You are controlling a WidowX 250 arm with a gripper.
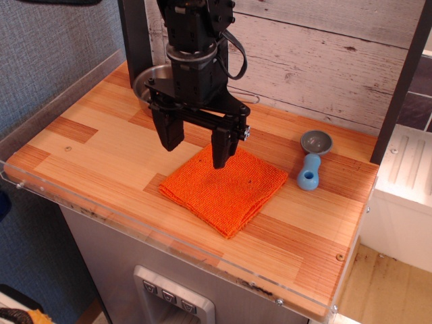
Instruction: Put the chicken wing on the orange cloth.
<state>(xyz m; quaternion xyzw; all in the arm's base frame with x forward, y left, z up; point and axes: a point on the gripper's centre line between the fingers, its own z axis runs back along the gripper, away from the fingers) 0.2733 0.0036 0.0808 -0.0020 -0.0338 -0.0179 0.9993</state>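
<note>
The orange cloth (226,187) lies folded on the wooden counter, near the middle. My black gripper (194,156) hangs over the cloth's far-left corner. Its two fingers are spread wide apart, with nothing between them. The right finger (221,150) is over the cloth's back edge and the left finger (169,131) is over bare wood. No chicken wing shows in this view; it is hidden or out of view.
A steel pan (150,77) sits at the back left, mostly hidden behind the arm. A blue-grey scoop (312,162) lies to the right of the cloth. A clear plastic lip (101,202) runs along the counter's front and right edges. A white plank wall stands behind.
</note>
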